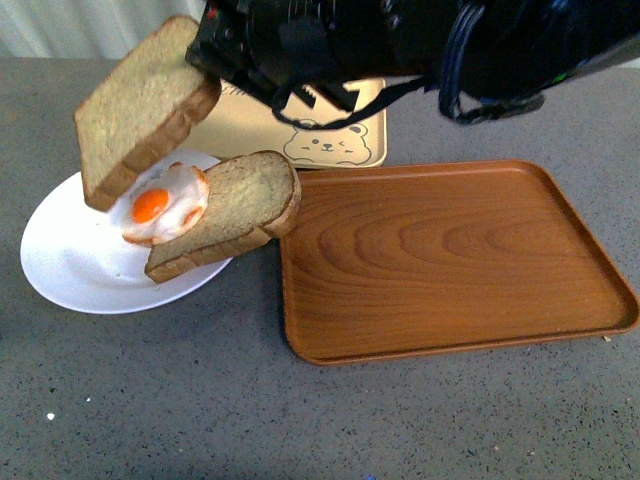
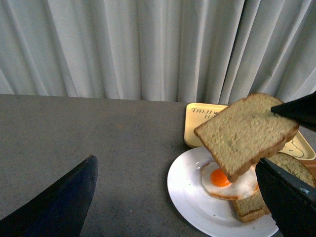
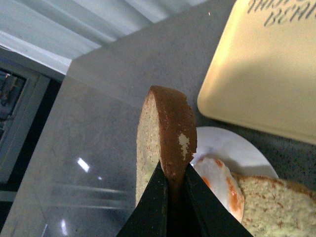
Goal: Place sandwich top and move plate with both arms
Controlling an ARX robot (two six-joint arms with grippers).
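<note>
right gripper [image 3: 173, 174] clenched on sandwich top [image 1: 140, 110], prongs pinching crust at one edge. slice juts out beyond prongs, tilted, held in air over plate [image 1: 70, 270], clear of everything below. under it, second bread slice [image 1: 240, 205] bearing fried egg [image 1: 165, 205] lies on plate, overhanging rim on brown tray [image 1: 450, 260] side. yellow bear tray [image 1: 250, 130] behind plate. left gripper [image 2: 177, 165] released, prongs spread wide, nothing between them; plate seen beyond it on grey table [image 1: 300, 420].
</note>
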